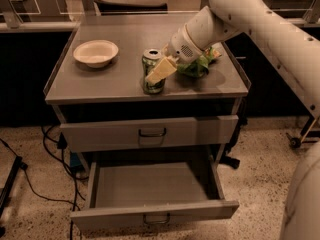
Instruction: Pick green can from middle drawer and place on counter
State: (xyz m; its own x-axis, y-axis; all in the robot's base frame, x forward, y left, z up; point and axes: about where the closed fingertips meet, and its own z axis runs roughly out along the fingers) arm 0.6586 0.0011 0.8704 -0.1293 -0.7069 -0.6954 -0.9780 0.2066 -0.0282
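The green can (151, 55) stands upright on the counter (110, 81), near the front edge and about midway across; its body is green, its top silver with a pull tab; the gripper (160, 70) is at the can's right side, partly covering its front; the counter is a broad flat grey metal top with thin raised rims along its sides; the middle drawer (115, 217) is pulled well out below, wide, shallow and grey, its low front panel bearing a small dark loop handle.
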